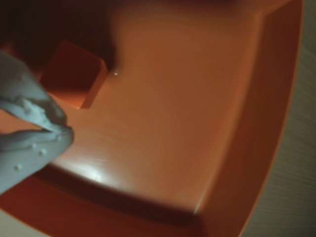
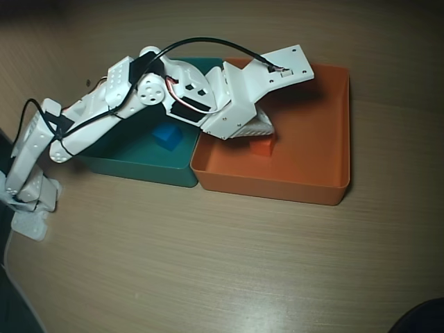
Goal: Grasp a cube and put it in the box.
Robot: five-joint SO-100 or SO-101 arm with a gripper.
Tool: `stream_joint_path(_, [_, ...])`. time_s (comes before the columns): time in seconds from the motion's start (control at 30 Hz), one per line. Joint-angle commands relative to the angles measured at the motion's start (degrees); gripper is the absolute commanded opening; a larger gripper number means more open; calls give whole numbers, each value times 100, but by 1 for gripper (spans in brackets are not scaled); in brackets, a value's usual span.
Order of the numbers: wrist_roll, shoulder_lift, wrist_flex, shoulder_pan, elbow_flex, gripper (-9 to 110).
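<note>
The orange cube [image 1: 74, 74] lies on the floor of the orange box [image 1: 276, 113], near one wall, and nothing holds it. In the wrist view two white fingers [image 1: 29, 98] come in from the left and meet at their tips, so my gripper [image 1: 61, 131] is shut with nothing in it, just beside the cube. From overhead, the gripper [image 2: 258, 133] hangs over the box's [image 2: 312, 187] left half. The cube [image 2: 262, 147] peeks out right under it.
A teal-green tray [image 2: 139, 166] stands against the box's left wall in the overhead view, with a small blue cube [image 2: 167, 136] inside it. The white arm [image 2: 104, 104] reaches across that tray from its base [image 2: 28, 201] at the left. Bare wooden table surrounds both trays.
</note>
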Motion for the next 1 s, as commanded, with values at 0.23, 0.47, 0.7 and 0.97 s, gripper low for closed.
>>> stream_joint_path(0.23, [0, 1696, -18, 466, 79, -6])
stream_joint_path(0.47, [-26, 3595, -105, 826, 2566, -6])
stream_joint_path(0.7, [-35, 6003, -105, 1714, 5309, -6])
stream_joint_path(0.97, [-44, 8464, -105, 2830, 8534, -6])
